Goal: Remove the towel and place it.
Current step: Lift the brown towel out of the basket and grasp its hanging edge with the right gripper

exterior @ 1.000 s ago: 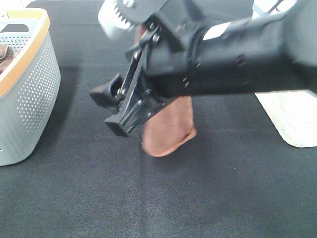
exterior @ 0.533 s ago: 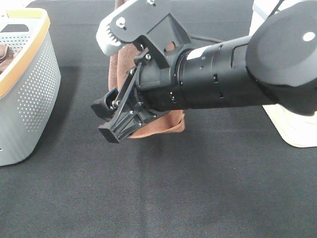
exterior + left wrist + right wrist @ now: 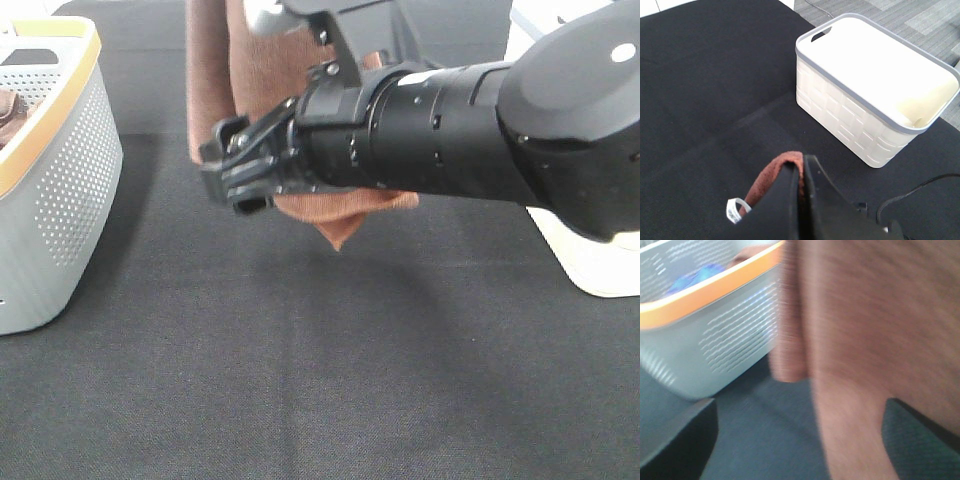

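Grey basket (image 3: 60,190) at nine o'clock. The towel (image 3: 255,75) hangs limp at twelve, its fold pinched tight by the left gripper (image 3: 801,169). The right gripper (image 3: 232,175) has its jaws spread about the cloth, seemingly not touching it. Soft, light and floppy, the towel is best taken at a hemmed corner.

- Exterior high view: bright, even overhead light; a soft shadow falls on the black table cover (image 3: 300,380) beside the grey basket (image 3: 60,190); the white basket (image 3: 600,250) is washed out
- Left wrist view: sharp; the white basket's inside glares, detail lost
- Right wrist view: heavy motion blur; towel (image 3: 865,315) and grey basket's perforations smeared into streaks
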{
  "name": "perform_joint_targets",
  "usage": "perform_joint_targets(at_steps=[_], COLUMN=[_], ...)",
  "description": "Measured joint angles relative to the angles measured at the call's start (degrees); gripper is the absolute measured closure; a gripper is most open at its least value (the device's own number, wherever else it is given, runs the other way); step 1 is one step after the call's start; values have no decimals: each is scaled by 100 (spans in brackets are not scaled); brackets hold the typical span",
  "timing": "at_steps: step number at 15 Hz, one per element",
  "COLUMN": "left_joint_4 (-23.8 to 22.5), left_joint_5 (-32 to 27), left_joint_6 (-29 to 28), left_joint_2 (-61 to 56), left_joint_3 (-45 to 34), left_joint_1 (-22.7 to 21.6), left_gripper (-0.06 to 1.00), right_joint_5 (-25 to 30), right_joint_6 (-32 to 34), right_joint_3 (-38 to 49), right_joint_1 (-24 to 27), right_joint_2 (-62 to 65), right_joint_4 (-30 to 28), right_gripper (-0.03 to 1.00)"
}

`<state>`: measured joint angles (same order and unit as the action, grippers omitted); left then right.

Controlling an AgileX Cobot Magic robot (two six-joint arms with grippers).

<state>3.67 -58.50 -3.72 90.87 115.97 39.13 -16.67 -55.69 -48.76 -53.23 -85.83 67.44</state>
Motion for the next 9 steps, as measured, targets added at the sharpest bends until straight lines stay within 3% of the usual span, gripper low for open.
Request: perform_joint_targets(at_steps=[3,6,9], left_joint_4=[-264,-567,-602], left_joint_5=[-166,-567,-630], left_joint_6=[0,0,0], left_joint_2=[0,0,0], left_joint_3=[92,92,92], left_joint_1=[0,0,0], left_gripper=[94,94,94], right_joint_5=[-493,-1117,-1329], right_joint_6=[-361,-1369,-1925], right_joint_3=[0,0,0], right_joint_1=[0,0,0], right_joint_2=[0,0,0], right_joint_4=[539,1495,1977], right_gripper=[10,10,10])
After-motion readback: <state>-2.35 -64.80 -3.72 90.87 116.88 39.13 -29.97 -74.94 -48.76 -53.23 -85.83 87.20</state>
